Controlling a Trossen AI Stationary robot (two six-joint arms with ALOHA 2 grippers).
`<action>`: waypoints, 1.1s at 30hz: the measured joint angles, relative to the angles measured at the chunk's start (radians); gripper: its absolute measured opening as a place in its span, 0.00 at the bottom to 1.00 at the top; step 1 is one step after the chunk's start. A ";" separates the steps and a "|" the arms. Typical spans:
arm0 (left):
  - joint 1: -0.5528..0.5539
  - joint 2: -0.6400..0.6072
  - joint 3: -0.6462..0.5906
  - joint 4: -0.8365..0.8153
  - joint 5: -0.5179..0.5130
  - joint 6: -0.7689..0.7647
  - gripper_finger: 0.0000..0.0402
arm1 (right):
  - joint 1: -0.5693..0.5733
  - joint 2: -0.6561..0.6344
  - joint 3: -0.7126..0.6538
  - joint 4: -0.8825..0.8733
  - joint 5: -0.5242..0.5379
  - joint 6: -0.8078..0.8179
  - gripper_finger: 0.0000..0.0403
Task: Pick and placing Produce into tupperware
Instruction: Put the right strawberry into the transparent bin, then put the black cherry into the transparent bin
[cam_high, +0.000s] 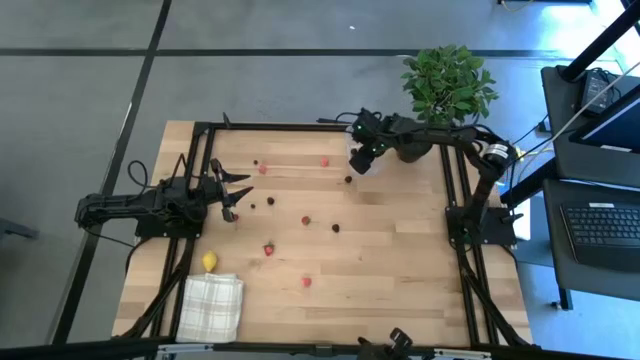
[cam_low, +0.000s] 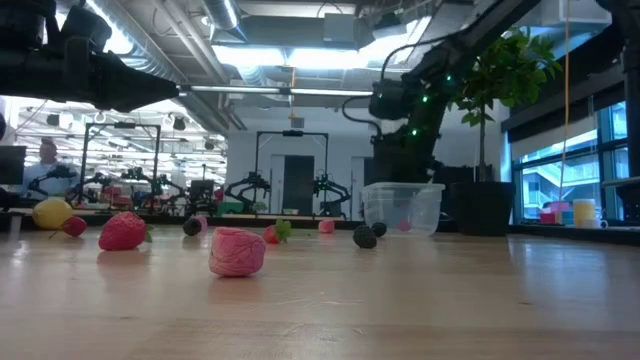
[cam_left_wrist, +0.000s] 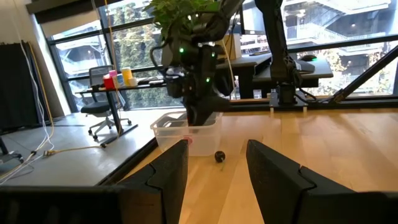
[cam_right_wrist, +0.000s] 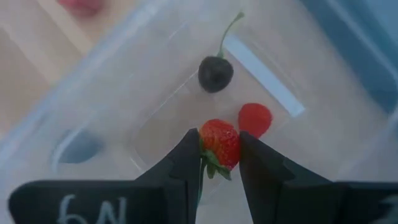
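A: Right gripper (cam_right_wrist: 219, 163)?

B: Clamped on a red strawberry (cam_right_wrist: 221, 143), glossy, seeded, green leaves at one end. Hanging just over the tupperware (cam_right_wrist: 93, 93) at the far edge of the table (cam_high: 400, 290), right beside the potted plant (cam_high: 448, 85).

A: Inside the box?

B: A dark cherry (cam_right_wrist: 215, 73) with a thin curved stem, plus a small red piece (cam_right_wrist: 255, 118) close to it, both on the clear floor. Clear walls, rounded corners, seen through from the low view.

A: Around it?

B: A dark berry (cam_left_wrist: 219, 156) on the wood just in front of the box. More red and dark bits scattered across the middle of the table, well apart. A lemon (cam_high: 209, 262) near the left edge, just above the checked cloth (cam_high: 211, 307). Nothing between the held fruit and the box opening.

A: Pointing which way?

B: Long axis along the fingers: leafy end up toward the wrist, tip down toward the box floor. Box's own long axis: cannot tell.

A: Left gripper (cam_high: 232, 190)?

B: Partly open, holding nothing, low over the left side of the table, facing the box.
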 joint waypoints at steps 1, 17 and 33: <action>0.000 0.000 0.000 0.000 0.000 0.000 0.39 | 0.000 0.009 0.000 0.001 0.000 0.000 0.24; 0.000 0.000 0.000 0.000 0.000 0.002 0.39 | 0.001 0.036 0.000 0.012 0.000 -0.003 0.34; 0.000 0.000 0.000 0.000 -0.001 0.001 0.39 | 0.001 0.035 0.000 0.013 0.000 0.001 0.37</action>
